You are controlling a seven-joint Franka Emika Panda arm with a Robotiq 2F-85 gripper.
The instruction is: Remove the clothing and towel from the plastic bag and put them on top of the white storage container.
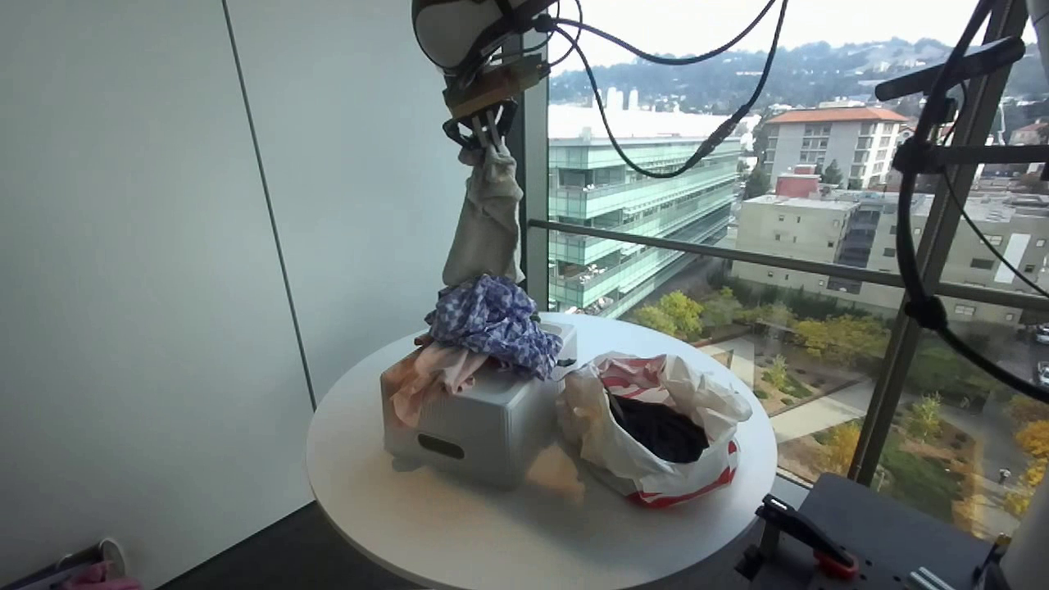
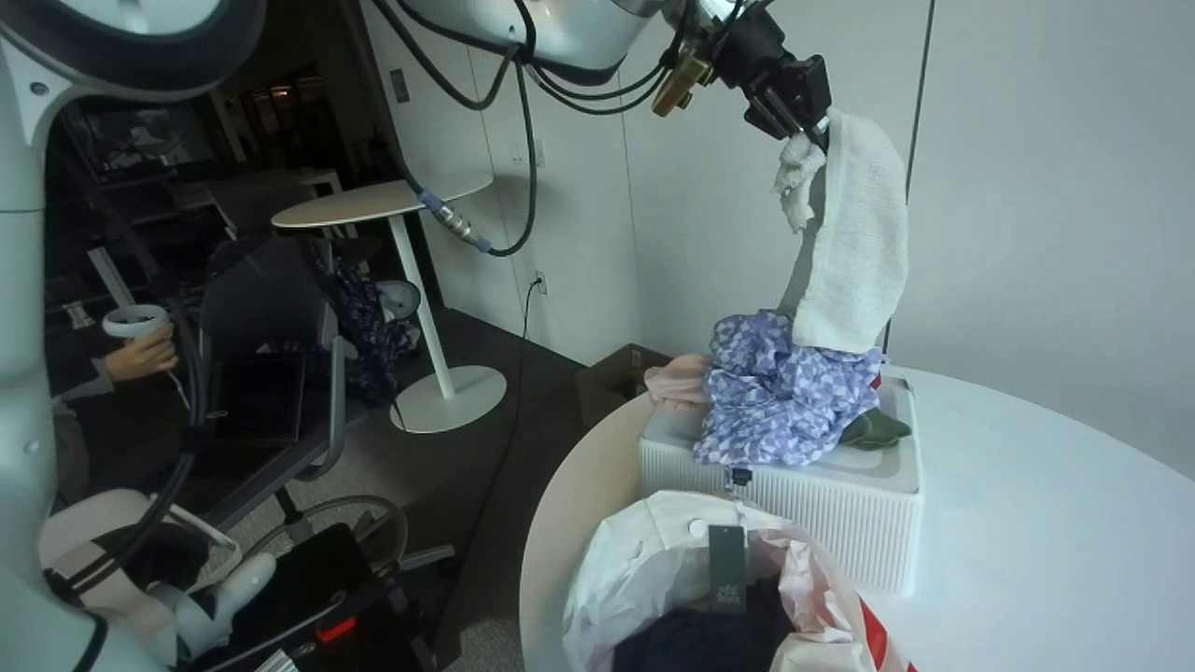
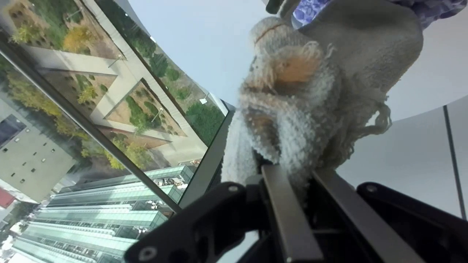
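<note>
Pinches a fuzzy, bumpy white towel (image 1: 485,233) in the nearly closed gripper (image 3: 297,171), upper middle in an exterior view. Hangs long way down, over crumpled purple cloth (image 2: 780,401) on a ribbed white box (image 2: 840,532). Shows stringy loops (image 3: 384,116) only in the wrist view, and an oval hole (image 1: 441,446) only in an exterior view.

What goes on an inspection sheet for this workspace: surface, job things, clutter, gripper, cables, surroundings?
Surface: round white table, bearing the white storage container and open plastic bag.
Job's things: purple patterned garment and peach garment on the container, with a partly hidden green item; dark fabric inside the bag.
Clutter: black clamp on a dark platform near the table; brown box beyond the table.
Gripper: closed on the white towel, which hangs above the container; contact with the garment below unclear.
Cables: black cable looping in the air beside the robot arm.
Surroundings: large window, second round table, person's hand holding a white controller.
</note>
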